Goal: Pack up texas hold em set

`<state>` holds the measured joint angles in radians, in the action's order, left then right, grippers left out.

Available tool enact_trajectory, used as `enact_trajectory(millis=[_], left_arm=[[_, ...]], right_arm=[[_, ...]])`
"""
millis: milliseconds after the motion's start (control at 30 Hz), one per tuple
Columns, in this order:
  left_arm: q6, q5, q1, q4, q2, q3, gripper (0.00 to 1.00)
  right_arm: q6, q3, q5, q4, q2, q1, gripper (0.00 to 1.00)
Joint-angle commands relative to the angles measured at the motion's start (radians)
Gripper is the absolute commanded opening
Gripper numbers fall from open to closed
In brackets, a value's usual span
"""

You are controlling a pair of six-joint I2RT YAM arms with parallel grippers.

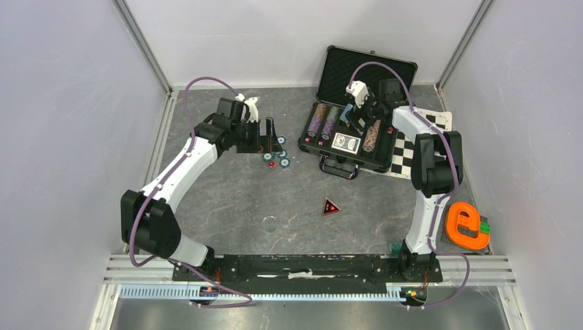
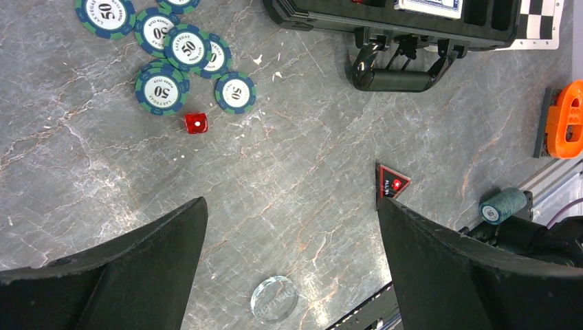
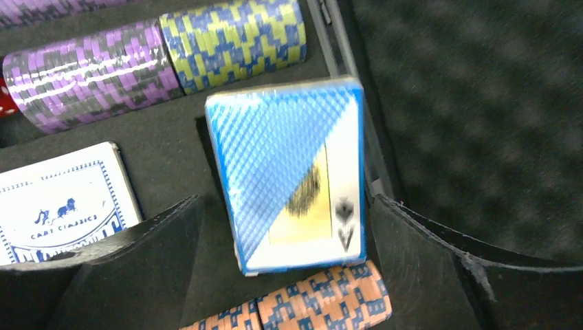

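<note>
The black case [image 1: 366,67] lies open at the back right, with rows of chips and a blue card deck [image 1: 346,142] in its tray. My right gripper [image 1: 357,117] hangs over the tray. In the right wrist view its jaws [image 3: 285,206] stand open around a second blue deck [image 3: 289,165], which looks blurred, with a dark gap at the left finger. Purple chips [image 3: 89,72], yellow-blue chips [image 3: 234,41] and orange chips [image 3: 323,302] lie around it. My left gripper [image 2: 291,206] is open and empty above the table. Several teal chips [image 2: 161,88] and a red die [image 2: 196,123] lie just beyond it.
A red triangular marker [image 1: 331,207] and a clear round disc [image 1: 271,223] lie mid-table. The checkered mat [image 1: 412,148] sits under the case's right side. An orange ring toy [image 1: 467,225] stands at the right edge, with a teal chip stack [image 2: 502,205] near the rail.
</note>
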<state>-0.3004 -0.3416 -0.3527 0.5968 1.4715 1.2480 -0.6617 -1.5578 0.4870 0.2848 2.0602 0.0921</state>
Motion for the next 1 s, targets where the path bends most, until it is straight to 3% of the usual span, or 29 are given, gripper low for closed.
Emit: enact_trajectory(millis=[0, 267, 367, 500, 567, 633, 733, 800, 900, 967], left_arm=[[0.0, -0.016, 0.006, -0.009, -0.005, 0.022, 1.0], [-0.005, -0.016, 0.007, -0.015, -0.017, 0.0, 1.0], [-0.005, -0.007, 0.007, -0.015, -0.026, -0.01, 1.0], [-0.009, -0.004, 0.006, -0.017, -0.031, -0.02, 1.0], [-0.012, 0.003, 0.007, -0.018, -0.033, -0.018, 1.0], [-0.013, 0.018, 0.008, -0.021, -0.041, -0.017, 1.0], [-0.011, 0.029, 0.011, -0.031, -0.057, -0.023, 1.0], [-0.009, 0.028, 0.011, -0.034, -0.063, -0.031, 1.0], [-0.008, 0.03, 0.013, -0.032, -0.074, -0.042, 1.0], [-0.008, 0.027, 0.015, -0.033, -0.08, -0.044, 1.0]], right_arm=[[0.011, -0.053, -0.041, 0.144, -0.003, 0.011, 0.98], [0.205, -0.135, 0.007, 0.058, -0.076, 0.053, 0.98], [0.267, -0.096, -0.017, -0.006, -0.132, 0.098, 0.98], [0.553, 0.052, -0.2, -0.219, -0.212, 0.166, 0.98], [0.75, 0.053, -0.372, -0.203, -0.221, 0.181, 0.98], [0.835, 0.011, -0.479, -0.125, -0.223, 0.182, 0.98], [0.839, -0.008, -0.528, -0.11, -0.28, 0.176, 0.98], [0.807, 0.076, -0.496, -0.208, -0.342, 0.164, 0.98], [0.911, 0.223, -0.506, -0.402, -0.398, 0.132, 0.98], [0.92, 0.24, -0.494, -0.437, -0.375, 0.13, 0.98]])
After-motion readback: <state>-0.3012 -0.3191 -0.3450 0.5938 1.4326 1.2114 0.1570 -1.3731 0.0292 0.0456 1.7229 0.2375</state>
